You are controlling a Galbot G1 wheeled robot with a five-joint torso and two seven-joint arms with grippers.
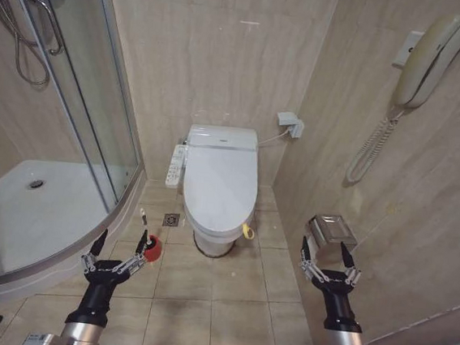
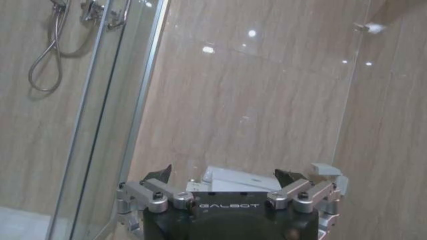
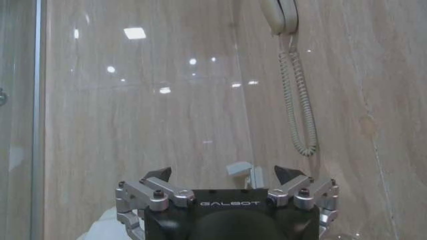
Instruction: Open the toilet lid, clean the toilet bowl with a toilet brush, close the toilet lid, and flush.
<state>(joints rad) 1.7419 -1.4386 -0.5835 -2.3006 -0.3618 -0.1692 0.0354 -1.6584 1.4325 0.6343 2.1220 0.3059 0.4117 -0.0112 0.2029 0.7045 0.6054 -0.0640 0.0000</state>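
Note:
The toilet lid (image 1: 220,180) is a glossy white oval lying shut, with a yellow ribbon tag (image 1: 247,231) at its right side near the front. It hides the toilet bowl. The toilet brush (image 1: 143,223) stands with its thin white handle up in a red cup (image 1: 154,252) on the floor left of the toilet; its bristle head is hidden in the cup. My left gripper (image 1: 119,243) (image 2: 223,176) is held open, fingers forward, just on the near side of the brush and holding nothing. My right gripper (image 1: 328,254) (image 3: 223,175) is open and empty at the right, near the side wall.
A curved glass shower door (image 1: 98,103) and white shower tray (image 1: 31,210) bound the left. A wall phone (image 1: 428,61) with a coiled cord and a metal paper holder (image 1: 332,230) stick out from the right wall. A floor drain (image 1: 171,219) lies beside the toilet base.

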